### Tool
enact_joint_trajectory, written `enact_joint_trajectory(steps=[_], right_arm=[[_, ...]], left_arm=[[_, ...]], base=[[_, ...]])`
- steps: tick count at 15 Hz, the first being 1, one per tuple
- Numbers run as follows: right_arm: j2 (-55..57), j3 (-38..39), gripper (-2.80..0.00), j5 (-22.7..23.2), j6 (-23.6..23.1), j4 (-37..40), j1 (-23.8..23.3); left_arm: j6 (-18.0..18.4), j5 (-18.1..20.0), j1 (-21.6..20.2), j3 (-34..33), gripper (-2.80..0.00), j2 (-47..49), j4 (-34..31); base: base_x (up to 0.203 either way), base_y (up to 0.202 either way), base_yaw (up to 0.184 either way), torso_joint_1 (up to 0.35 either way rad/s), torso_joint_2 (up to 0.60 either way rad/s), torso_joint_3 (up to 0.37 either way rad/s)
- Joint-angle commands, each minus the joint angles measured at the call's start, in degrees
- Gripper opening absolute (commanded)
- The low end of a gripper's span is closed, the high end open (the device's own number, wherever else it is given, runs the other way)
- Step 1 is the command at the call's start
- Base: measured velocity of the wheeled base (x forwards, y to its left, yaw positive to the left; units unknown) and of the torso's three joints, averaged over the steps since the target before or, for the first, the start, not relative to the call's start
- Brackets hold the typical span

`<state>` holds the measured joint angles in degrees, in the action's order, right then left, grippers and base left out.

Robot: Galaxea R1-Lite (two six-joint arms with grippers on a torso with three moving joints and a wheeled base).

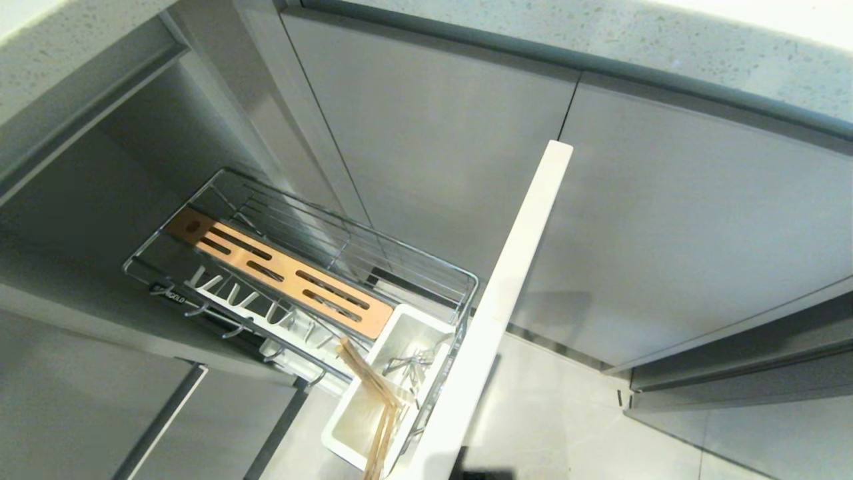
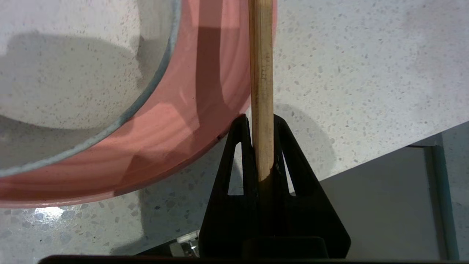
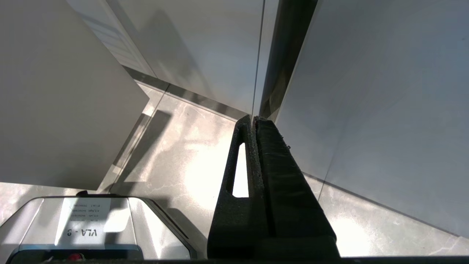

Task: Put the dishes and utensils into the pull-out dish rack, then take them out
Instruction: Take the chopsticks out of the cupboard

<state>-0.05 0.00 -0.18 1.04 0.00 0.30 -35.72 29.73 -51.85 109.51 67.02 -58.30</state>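
The pull-out dish rack (image 1: 303, 267) stands drawn out from the grey cabinets, with its pale front panel (image 1: 506, 293) at the outer end. Inside the chrome wire basket an orange-brown slotted board (image 1: 280, 270) lies along the middle, and a row of white plate prongs (image 1: 256, 308) runs beside it on the near side; the prongs hold no dish. At the front end of the rack, just behind the panel, sits the white utensil tub (image 1: 363, 417). In the tub lean light-brown wooden chopsticks (image 1: 376, 400), their ends rising over its near rim, and some silver metal cutlery (image 1: 410, 365) lies in the part of the tub closer to the board; I cannot tell which pieces these are.

In the left wrist view the left gripper (image 2: 262, 121) holds a wooden chopstick (image 2: 261, 73) clamped between its black fingers, over a speckled countertop (image 2: 366, 66), near the countertop's edge. The stick reaches out over the rim of a pale-pink plate (image 2: 176, 128) that lies on this countertop.

The right gripper (image 3: 253, 118) hangs beside the cabinet doors above the floor, its fingers pressed together with nothing between them.
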Motion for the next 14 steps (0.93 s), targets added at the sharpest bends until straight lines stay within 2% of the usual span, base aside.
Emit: enact_joint_trajectory(steps=[1, 3, 9, 14], right_arm=[[0.05, 0.09, -2.80, 0.01, 0.01, 0.00, 0.05], [0.05, 0.09, -2.80, 0.01, 0.00, 0.00, 0.05], [0.05, 0.09, -2.80, 0.01, 0.01, 0.00, 0.05], [0.05, 0.09, -2.80, 0.01, -0.03, 0.00, 0.05]], left_arm=[[-0.32, 0.15, -0.10, -0.27, -2.80, 0.12, -0.68], [-0.70, 0.06, -0.22, -0.52, -2.80, 0.09, -0.73], [-5.06, -0.11, -0.62, -0.61, -2.80, -0.24, -0.33], [-5.58, -0.24, -1.14, -0.70, -2.80, -0.95, -0.20]], base=[[0.000, 0.000, 0.000, 0.000, 0.00, 0.000], [0.000, 0.000, 0.000, 0.000, 0.00, 0.000], [0.000, 0.000, 0.000, 0.000, 0.00, 0.000], [0.000, 0.000, 0.000, 0.000, 0.00, 0.000]])
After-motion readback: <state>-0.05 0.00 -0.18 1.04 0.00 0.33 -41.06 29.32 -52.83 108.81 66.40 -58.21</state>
